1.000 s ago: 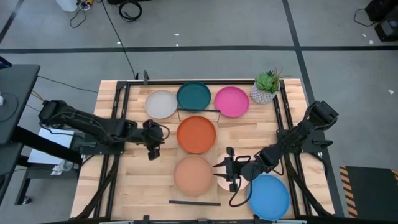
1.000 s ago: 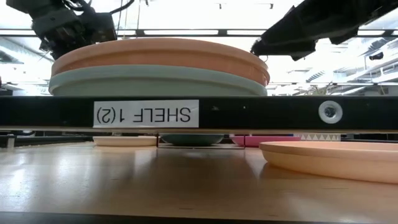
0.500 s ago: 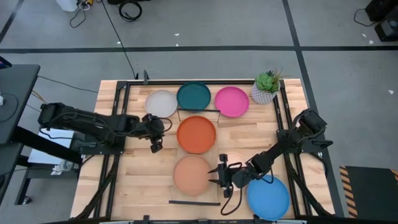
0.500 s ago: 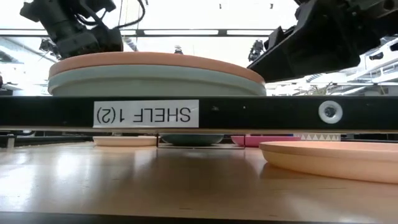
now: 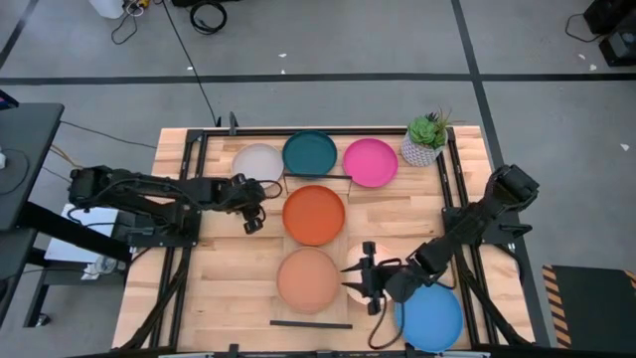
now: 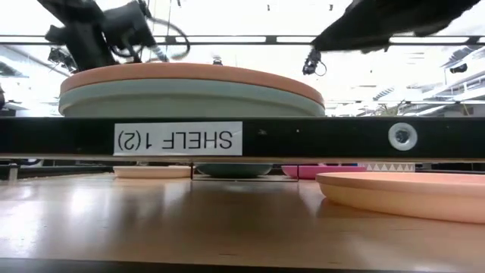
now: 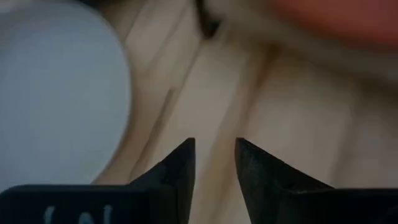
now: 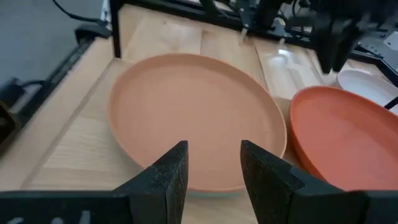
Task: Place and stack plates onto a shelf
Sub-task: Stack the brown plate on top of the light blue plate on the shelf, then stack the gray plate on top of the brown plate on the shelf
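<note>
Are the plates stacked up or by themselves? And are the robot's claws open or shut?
terracotta plate: stacked on a pale plate, on the shelf
orange plate: flat, nothing on it
cream plate: flat, partly hidden by the right arm
bright blue plate: flat, alone
left gripper: open, empty
right gripper: open, empty, beside the terracotta plate

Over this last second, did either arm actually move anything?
Only the terracotta plate moved, settling lower onto the pale plate. The left claw crept toward the grey plate. The right claw, empty and open, swung toward the table's near edge, then came back beside the terracotta plate. The orange plate and the shelf stayed as they were.
</note>
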